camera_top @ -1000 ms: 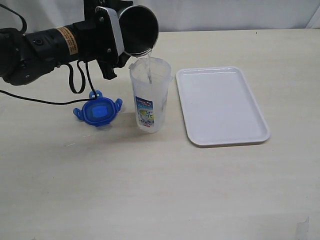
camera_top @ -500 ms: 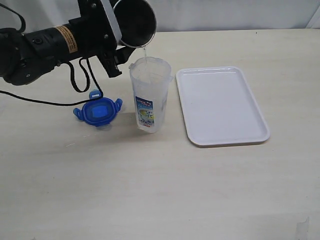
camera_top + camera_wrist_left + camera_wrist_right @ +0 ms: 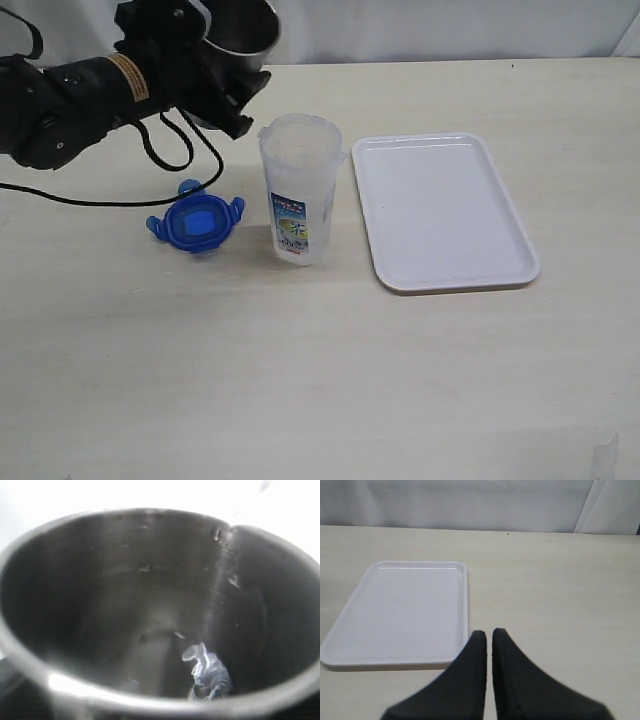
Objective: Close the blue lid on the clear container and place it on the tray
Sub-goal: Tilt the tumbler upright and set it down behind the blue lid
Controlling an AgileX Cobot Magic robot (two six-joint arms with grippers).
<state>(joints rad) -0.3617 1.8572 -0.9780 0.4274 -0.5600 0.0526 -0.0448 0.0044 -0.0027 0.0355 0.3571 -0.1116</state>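
Observation:
The clear container stands upright and uncovered on the table, its printed label facing the camera. To its left the blue lid lies flat on the table. The white tray sits to the container's right with nothing on it; the right wrist view also shows the tray. My left gripper is raised at the back left, shut on a steel cup, whose inside holds a little water. The right gripper is shut on nothing, near the tray's corner.
A black cable hangs from the left arm in a loop, crossing in front of the lid's back handle in the exterior view. The table's far edge meets a white backdrop.
The left arm has drawn the steel cup back to the left and tipped it upright. The stream of water into the container has stopped. The right gripper's earlier position is not shown.

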